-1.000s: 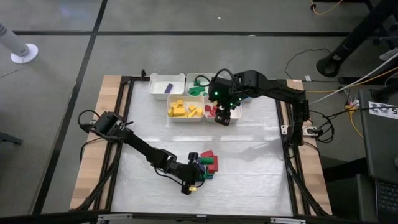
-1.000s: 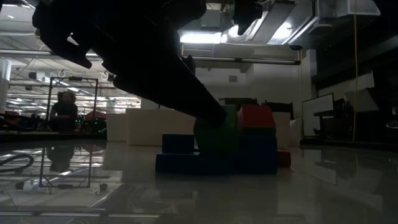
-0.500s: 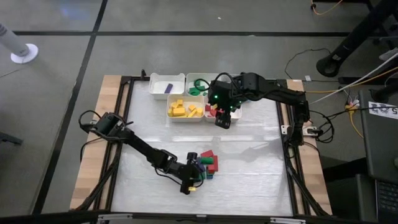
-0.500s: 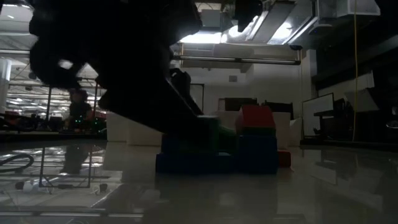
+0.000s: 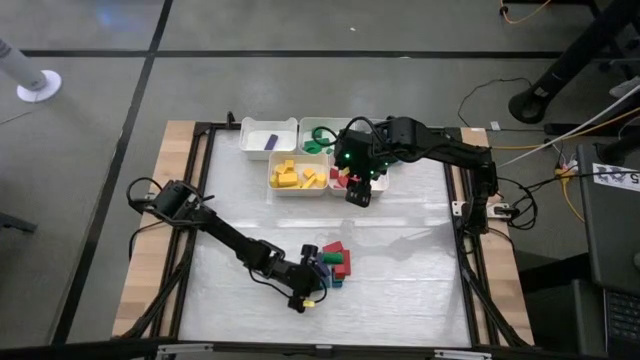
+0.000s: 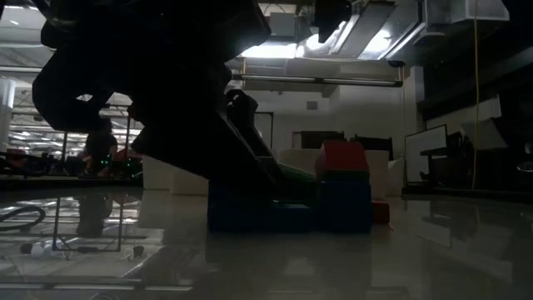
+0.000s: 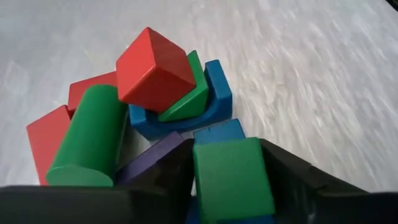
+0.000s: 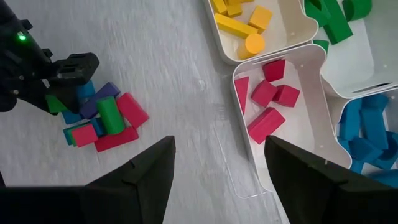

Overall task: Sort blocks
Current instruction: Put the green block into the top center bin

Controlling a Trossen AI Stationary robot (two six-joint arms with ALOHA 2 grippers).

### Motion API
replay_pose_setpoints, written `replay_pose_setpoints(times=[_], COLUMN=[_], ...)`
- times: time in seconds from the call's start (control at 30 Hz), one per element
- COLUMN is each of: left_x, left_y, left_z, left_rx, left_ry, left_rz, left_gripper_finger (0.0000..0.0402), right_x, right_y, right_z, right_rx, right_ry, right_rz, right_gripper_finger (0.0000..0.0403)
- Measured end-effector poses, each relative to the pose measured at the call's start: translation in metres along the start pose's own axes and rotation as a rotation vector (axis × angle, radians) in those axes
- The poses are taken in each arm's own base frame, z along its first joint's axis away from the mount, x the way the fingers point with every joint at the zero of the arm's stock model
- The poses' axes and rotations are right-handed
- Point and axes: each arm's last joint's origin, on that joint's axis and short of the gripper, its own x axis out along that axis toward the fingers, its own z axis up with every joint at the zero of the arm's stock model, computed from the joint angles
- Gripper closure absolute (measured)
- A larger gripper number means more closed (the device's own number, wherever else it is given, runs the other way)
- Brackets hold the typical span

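A: Left gripper (image 5: 312,290) sits low at the table's (image 5: 400,290) six o'clock edge, at the seven o'clock side of the loose block pile (image 5: 335,263). What does its wrist camera give?

B: A green cube (image 7: 232,176) sits between the two dark fingers (image 7: 163,177), both pressed against its sides. Narrow grip, closed on that cube. A blue block (image 7: 217,132) lies just past it, a purple block (image 7: 152,157) beside.

A: Rest of the pile?

B: Red cube (image 7: 153,70) tilted on a corner, resting on a green wedge (image 7: 186,96), which lies in a blue arch block (image 7: 186,109). A green cylinder (image 7: 93,138) lies on its side at nine o'clock of them, against two red blocks (image 7: 45,138). All touching, one heap.

A: Low view only gives silhouettes: the left arm's dark bulk covers the pile's near side, with a red block (image 6: 343,156) stacked on a blue one (image 6: 344,204).

B: Right gripper (image 5: 360,190)?

A: Hovering near the table's twelve o'clock edge, over the red bin (image 5: 341,189). Its fingers (image 8: 140,180) stand wide apart, nothing between them.

B: Bins from its wrist camera: yellow blocks (image 8: 239,18) in one white bin (image 8: 292,28), red blocks (image 8: 268,99) in the red bin, green pieces (image 8: 333,18) and blue pieces (image 8: 367,124) in the neighbours.

A: High view adds a fifth bin (image 5: 262,127) at eleven o'clock holding a single purple block (image 5: 271,142). Bins are well apart from the pile.
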Motion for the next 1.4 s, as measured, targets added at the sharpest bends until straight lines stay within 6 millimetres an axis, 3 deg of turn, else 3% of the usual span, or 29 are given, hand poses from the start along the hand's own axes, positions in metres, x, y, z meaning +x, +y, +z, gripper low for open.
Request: replay_pose_setpoints(times=[0.13,0.3,0.53,0.63,0.77,1.0,1.1,1.23,1.4], left_x=[0.000,-0.012,-0.043,-0.052,-0.057,-0.069,-0.080,-0.091,-0.100], left_y=[0.000,0.005,0.044,0.074,0.130,0.241,0.281,0.321,0.348], left_z=[0.004,0.022,0.051,0.056,0.053,0.023,0.009,-0.013,-0.036], left_rx=[-0.014,-0.056,-0.072,-0.040,-0.023,-0.122,-0.135,-0.185,-0.312], left_ry=[-0.042,-0.148,-0.243,-0.215,-0.130,0.024,0.050,0.037,0.051], left_rz=[-0.004,0.017,0.230,0.377,0.549,0.792,0.820,0.722,0.707], left_gripper_finger=[0.0284,0.0285,0.0285,0.0281,0.0280,0.0280,0.0280,0.0280,0.0266], right_x=[0.000,0.000,0.000,0.000,0.000,0.000,0.000,0.000,0.000], right_y=[0.000,-0.002,-0.003,0.000,0.002,0.004,0.005,0.005,0.007], right_z=[0.000,0.000,0.001,0.000,0.000,-0.001,-0.001,0.004,0.010], right_rx=[-0.003,0.000,-0.021,-0.030,-0.033,-0.039,-0.039,-0.036,-0.018], right_ry=[-0.001,-0.004,-0.002,-0.003,-0.004,-0.003,-0.004,-0.053,-0.114], right_rz=[-0.005,-0.028,-0.020,-0.017,-0.021,-0.020,-0.020,-0.012,0.000], right_gripper_finger=[0.0155,0.0155,0.0155,0.0155,0.0155,0.0155,0.0155,0.0155,0.0155])
